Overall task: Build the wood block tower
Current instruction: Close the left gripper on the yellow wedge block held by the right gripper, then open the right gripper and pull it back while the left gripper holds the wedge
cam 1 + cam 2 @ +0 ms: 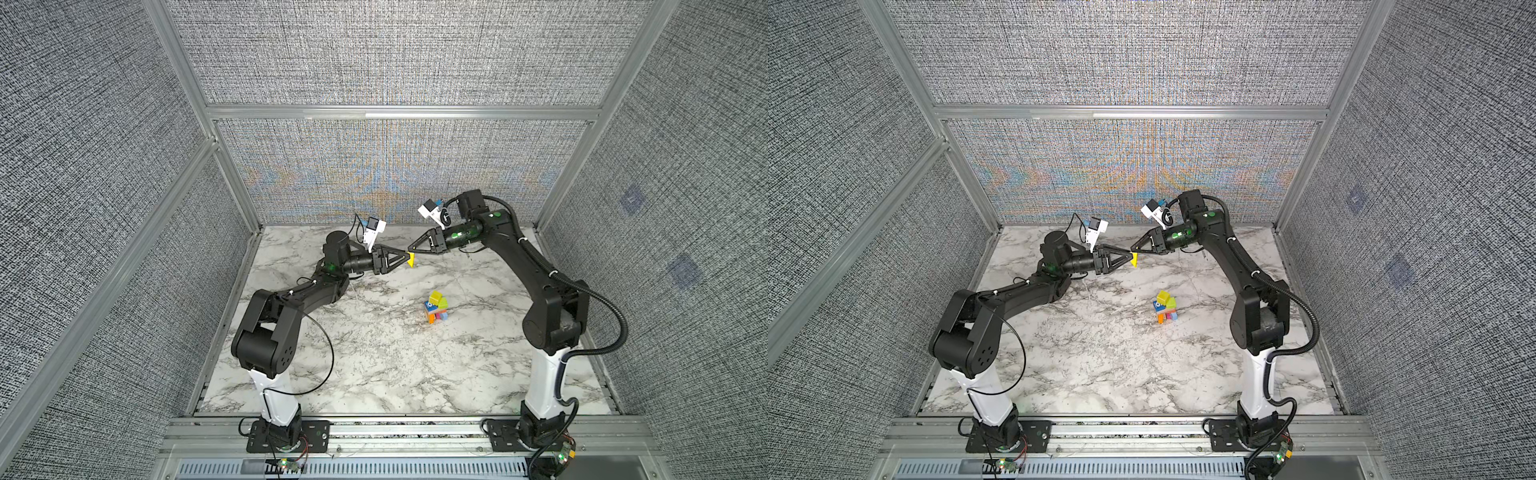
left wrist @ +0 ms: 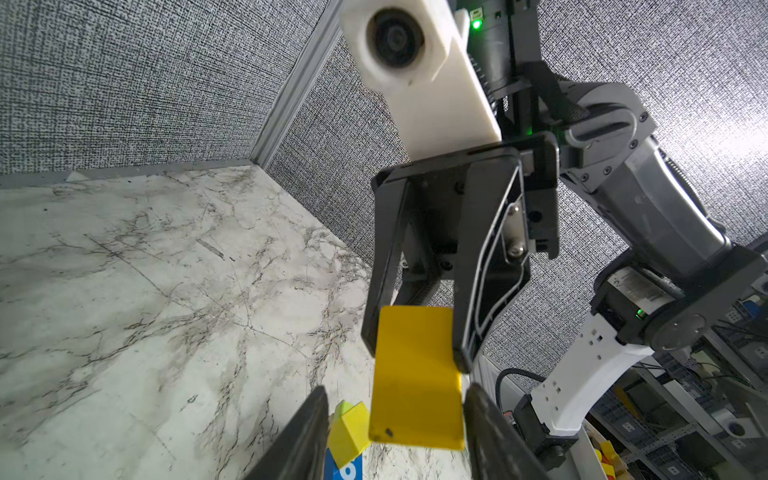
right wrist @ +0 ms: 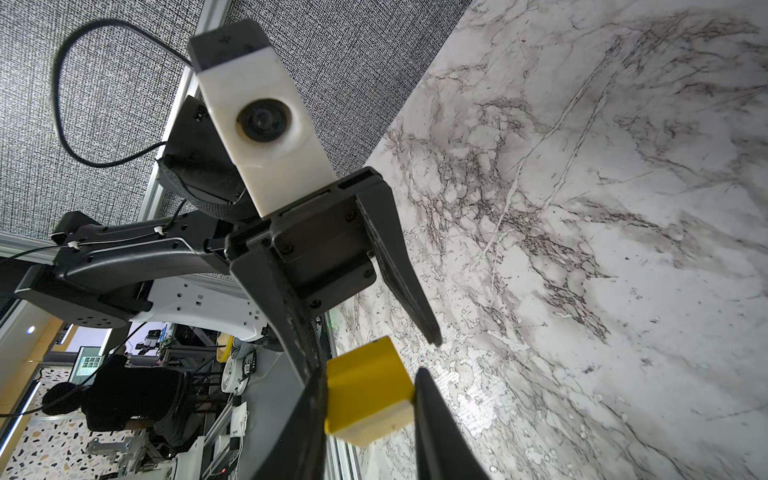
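The white marble table [image 1: 374, 365] was seen filling the lower half of both top views. A little right of the middle of the frame, the tower [image 1: 436, 307] was stood upright on it, well apart from both arms. An orange block [image 1: 432, 318] was seen at its foot, with pink and light blue beside it. A blue numbered block [image 1: 430, 308] and a green block [image 1: 444, 303] were seen in the middle. A yellow block [image 1: 435, 296] was set on top, a bit crooked.

Farther back, just above the middle of the frame, the two grippers were seen tip to tip in the air. A yellow wedge [image 1: 411, 260] was held between them, above the table, up and left of the tower. The right gripper [image 1: 410, 251] was closed tight on it, and both its fingers were seen pressed on the wedge's sides in the right wrist view. The left gripper [image 1: 404, 258] was held half open around the wedge's other end. In the left wrist view a gap was seen beside one finger [image 2: 309, 432]. There the wedge's long side was seen running from one gripper to the other. Which way its thin edge pointed could not be told.
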`<state>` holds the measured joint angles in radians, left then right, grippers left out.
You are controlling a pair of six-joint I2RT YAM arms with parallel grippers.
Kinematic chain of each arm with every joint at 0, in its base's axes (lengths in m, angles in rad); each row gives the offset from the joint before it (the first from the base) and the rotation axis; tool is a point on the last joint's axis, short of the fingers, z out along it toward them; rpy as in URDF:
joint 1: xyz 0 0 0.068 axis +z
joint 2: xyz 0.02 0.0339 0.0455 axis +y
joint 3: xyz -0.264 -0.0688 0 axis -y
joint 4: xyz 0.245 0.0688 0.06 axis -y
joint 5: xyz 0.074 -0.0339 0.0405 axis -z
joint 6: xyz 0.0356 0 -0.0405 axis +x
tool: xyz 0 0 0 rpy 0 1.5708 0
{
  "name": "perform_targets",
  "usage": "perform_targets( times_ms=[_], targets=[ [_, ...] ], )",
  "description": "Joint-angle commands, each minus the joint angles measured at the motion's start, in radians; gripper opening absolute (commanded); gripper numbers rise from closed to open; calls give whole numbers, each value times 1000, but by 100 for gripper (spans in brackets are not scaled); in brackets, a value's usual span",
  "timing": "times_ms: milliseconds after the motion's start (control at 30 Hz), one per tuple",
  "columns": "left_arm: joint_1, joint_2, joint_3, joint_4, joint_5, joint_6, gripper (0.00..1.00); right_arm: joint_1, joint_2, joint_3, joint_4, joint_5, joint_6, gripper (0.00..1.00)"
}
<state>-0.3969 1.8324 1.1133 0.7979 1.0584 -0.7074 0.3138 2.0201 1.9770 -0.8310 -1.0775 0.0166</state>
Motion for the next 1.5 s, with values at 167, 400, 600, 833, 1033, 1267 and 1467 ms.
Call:
perform_targets(
  times_ms=[167,400,600,833,1033,1267,1467],
  targets=[
    [-3,4,20,18,6,15,44,4,2,10,-25,-9,-10,15],
    [-4,0,16,-17,2,41,32,3,1,7,-19,6,-5,23],
    [-5,-6,7,-19,-1,46,28,3,-8,-4,-8,14,-6,50],
    [-4,-21,7,-58,-9,70,16,1,-60,-59,64,60,1,71],
    [-13,-70,29,-259,-46,182,19,-28,-103,-122,160,138,91,73],
    [-91,-129,178,-827,-256,476,21,-90,-221,-317,301,331,217,73],
    [-173,-131,295,-1062,-412,575,21,-164,-352,-538,392,438,306,73]
  ],
)
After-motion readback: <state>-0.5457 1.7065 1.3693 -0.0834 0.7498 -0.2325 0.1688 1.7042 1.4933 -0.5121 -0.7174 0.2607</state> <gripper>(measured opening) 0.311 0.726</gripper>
